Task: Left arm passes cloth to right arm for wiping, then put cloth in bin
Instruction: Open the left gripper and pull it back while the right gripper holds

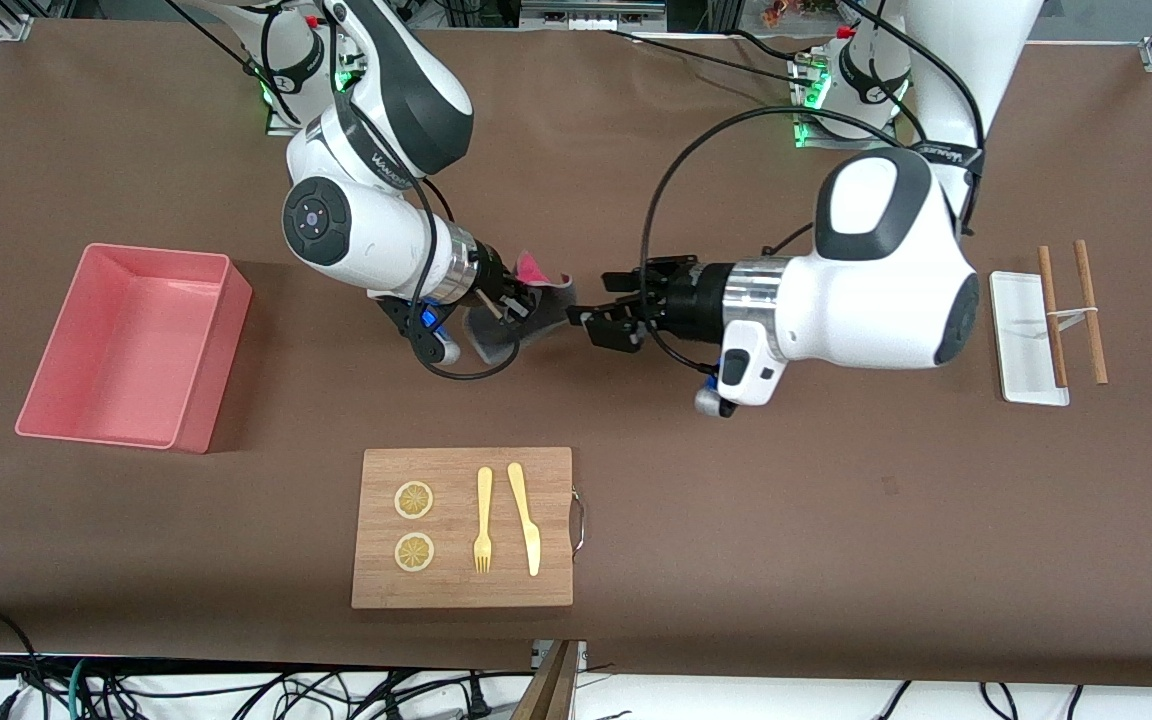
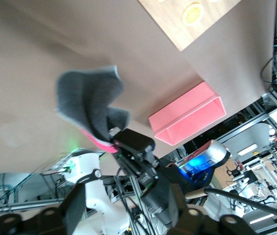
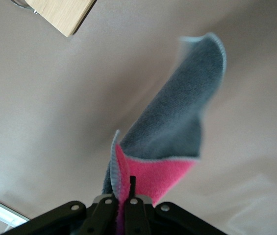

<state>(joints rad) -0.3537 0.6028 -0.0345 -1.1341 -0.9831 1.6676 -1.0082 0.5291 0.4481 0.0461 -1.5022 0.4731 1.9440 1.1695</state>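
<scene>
The cloth [image 1: 528, 318], dark grey with a pink-red face, hangs in the air between the two grippers, over the bare table farther from the front camera than the wooden board. My right gripper [image 1: 508, 296] is shut on one edge of it; the right wrist view shows the jaws [image 3: 122, 201] pinching the cloth [image 3: 177, 117]. My left gripper [image 1: 596, 303] is open just beside the cloth's free end, and I cannot tell if it touches it. The left wrist view shows the cloth [image 2: 89, 98] in the right gripper [image 2: 131, 142]. The pink bin [image 1: 211, 370] stands empty toward the right arm's end; it also shows in the left wrist view [image 2: 187, 120].
A wooden board [image 1: 556, 480] near the front edge carries two lemon slices [image 1: 414, 500], a fork [image 1: 483, 520] and a knife [image 1: 526, 518]. A flat white tray [image 1: 1021, 345] and two wooden sticks [image 1: 1091, 315] lie toward the left arm's end.
</scene>
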